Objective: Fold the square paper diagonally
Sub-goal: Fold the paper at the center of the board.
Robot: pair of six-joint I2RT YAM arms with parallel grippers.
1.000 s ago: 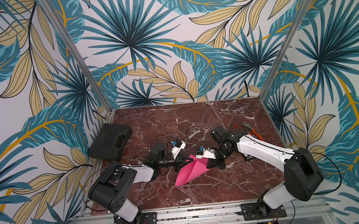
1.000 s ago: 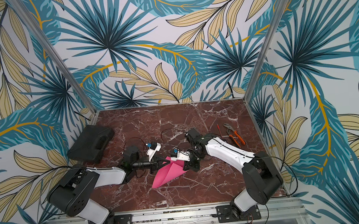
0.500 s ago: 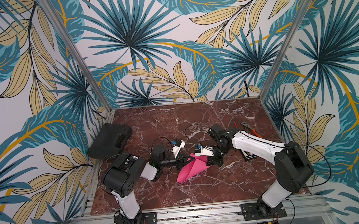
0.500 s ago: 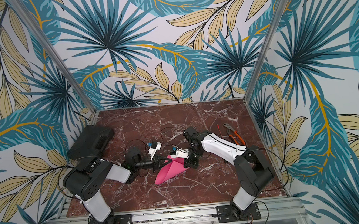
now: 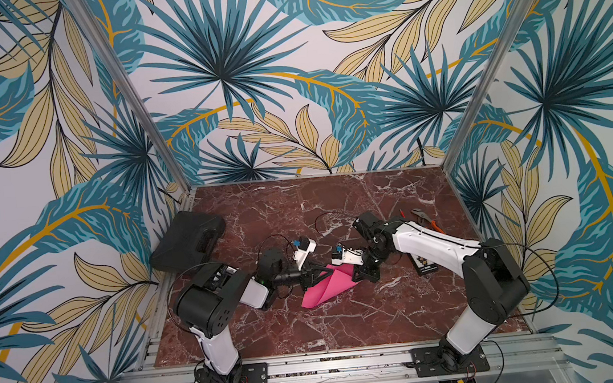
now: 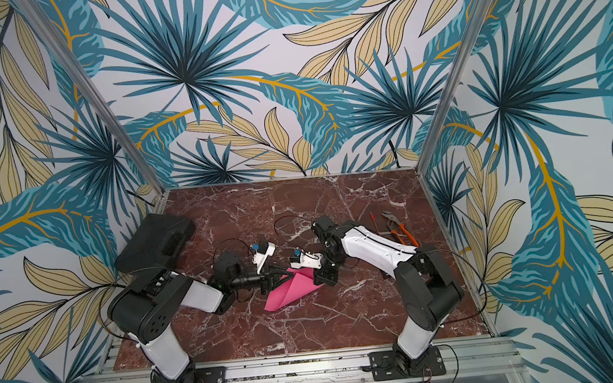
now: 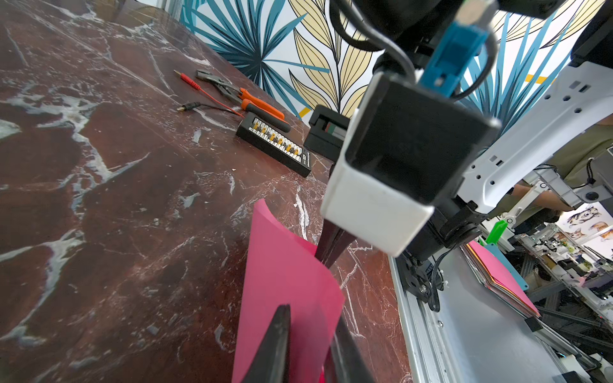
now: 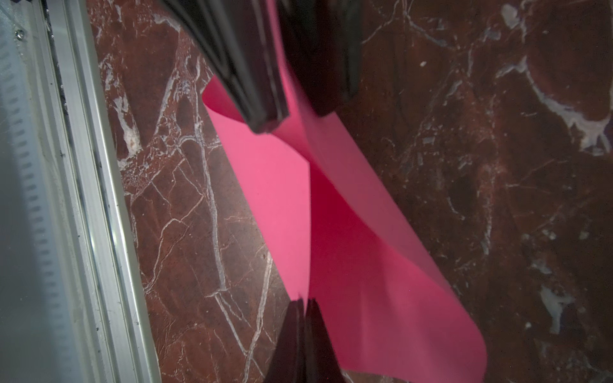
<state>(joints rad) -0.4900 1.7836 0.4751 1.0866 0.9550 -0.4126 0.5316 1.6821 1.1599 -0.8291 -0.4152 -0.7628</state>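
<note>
The square paper [image 5: 327, 291] [image 6: 287, 292] is bright pink and lies loosely curled over on itself mid-table, one end resting on the marble. My left gripper [image 5: 326, 271] [image 6: 286, 272] comes in from the left. In the left wrist view its jaws [image 7: 311, 313] stand a little apart, with the paper [image 7: 282, 258] between them and not pinched. My right gripper [image 5: 357, 276] [image 8: 304, 303] comes from the right and is shut on the paper's [image 8: 365, 265] raised edge. The left fingers [image 8: 262, 83] show at the far end of that view.
A black case [image 5: 188, 244] leans at the back left. Orange-handled pliers [image 5: 426, 219] [image 7: 238, 96], a red probe lead [image 7: 205, 93] and a black bit holder [image 7: 275, 146] lie at the right. An aluminium rail [image 5: 331, 361] runs along the front edge.
My left jaws have parted from shut and no longer pinch the paper. Both arms' elbows have risen and swung inward. The paper has barely shifted.
</note>
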